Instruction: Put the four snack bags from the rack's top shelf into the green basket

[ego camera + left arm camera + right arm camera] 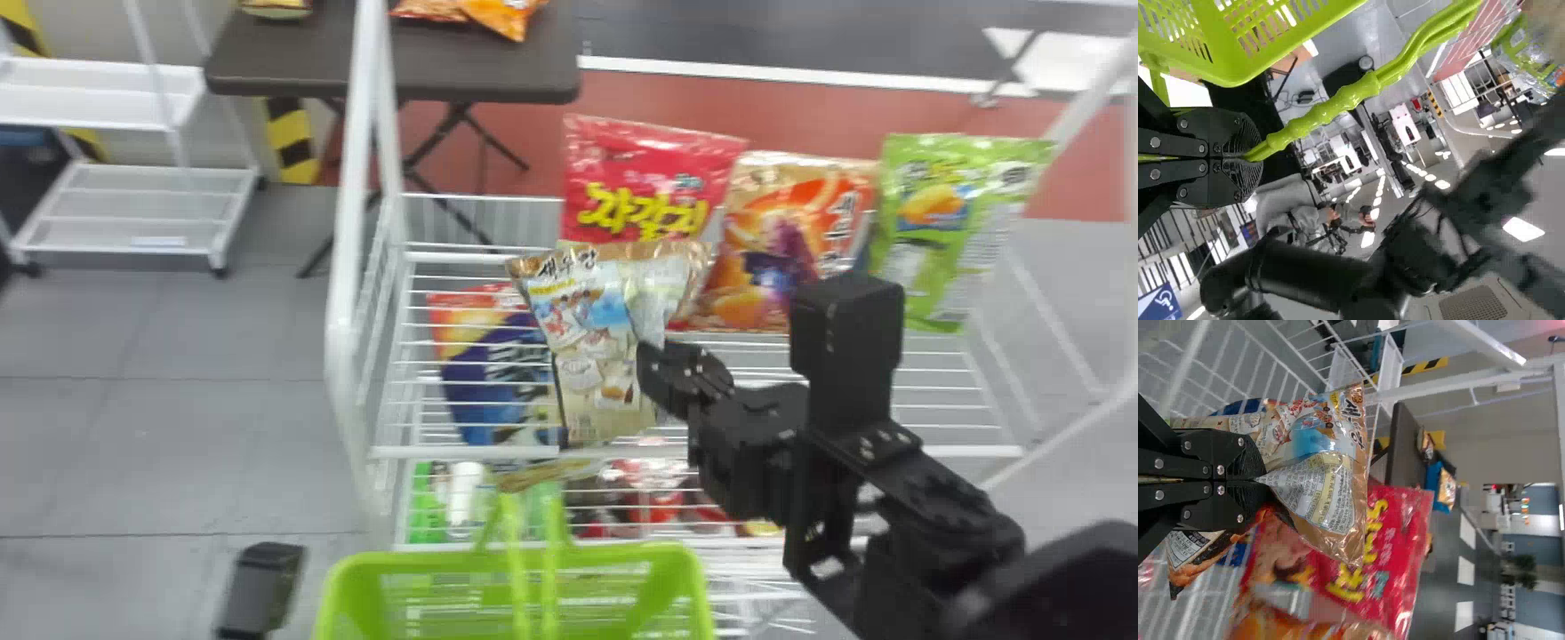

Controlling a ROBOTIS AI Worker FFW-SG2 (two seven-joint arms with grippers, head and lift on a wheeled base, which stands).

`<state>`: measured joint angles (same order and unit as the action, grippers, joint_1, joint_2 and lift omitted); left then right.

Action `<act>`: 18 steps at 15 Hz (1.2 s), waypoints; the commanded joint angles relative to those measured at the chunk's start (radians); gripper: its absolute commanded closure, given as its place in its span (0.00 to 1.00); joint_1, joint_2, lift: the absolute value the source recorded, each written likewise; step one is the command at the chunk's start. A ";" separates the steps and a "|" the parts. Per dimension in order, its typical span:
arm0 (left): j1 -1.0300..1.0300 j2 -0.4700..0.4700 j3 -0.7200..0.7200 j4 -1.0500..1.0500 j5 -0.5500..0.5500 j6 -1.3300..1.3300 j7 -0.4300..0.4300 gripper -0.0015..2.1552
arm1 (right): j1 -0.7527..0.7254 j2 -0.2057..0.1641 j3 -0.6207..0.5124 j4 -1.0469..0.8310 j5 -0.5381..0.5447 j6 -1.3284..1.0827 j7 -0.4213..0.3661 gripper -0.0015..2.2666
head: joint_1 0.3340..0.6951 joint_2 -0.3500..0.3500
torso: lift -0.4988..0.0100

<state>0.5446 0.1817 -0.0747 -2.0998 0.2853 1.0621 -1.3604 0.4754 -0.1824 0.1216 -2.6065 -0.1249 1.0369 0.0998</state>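
What matters from where I stand is how the pinched bag lies to the basket. The tan snack bag (582, 338) is near the middle of the head view, over the front left part of the top shelf (960, 451). The right tool (1261, 480) has its fingers closed on a crumpled side fold, roughly halfway along the bag. Its long axis runs mostly top to bottom in the frame, printed top edge tipped toward the upper left, lower end by the shelf's front bar.

The green basket (427, 562) sits at the bottom of the frame, left of centre, so the bag's way there should be downward and slightly left. The left tool (1248, 158) is pressed together on the basket handles (1365, 90), which stand up between bag and basket; I'd judge the bag must clear them or it could snag.

The right arm is plainly the nearer for what's left too: a red bag (622, 187) at upper centre, an orange bag (765, 258) to its right, then a green bag (925, 222) at upper right.
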 commanded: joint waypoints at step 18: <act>0.112 -0.028 -0.007 -0.085 -0.037 -0.142 0.033 0.81 | 0.261 0.141 -0.255 -0.047 -0.260 0.535 0.173 0.67 | 1.00 0.00 | 0.98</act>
<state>0.6550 0.1533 -0.0829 -2.1822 0.2484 0.9224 -1.3266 0.7361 -0.0408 -0.1354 -2.6711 -0.3870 1.5700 0.2695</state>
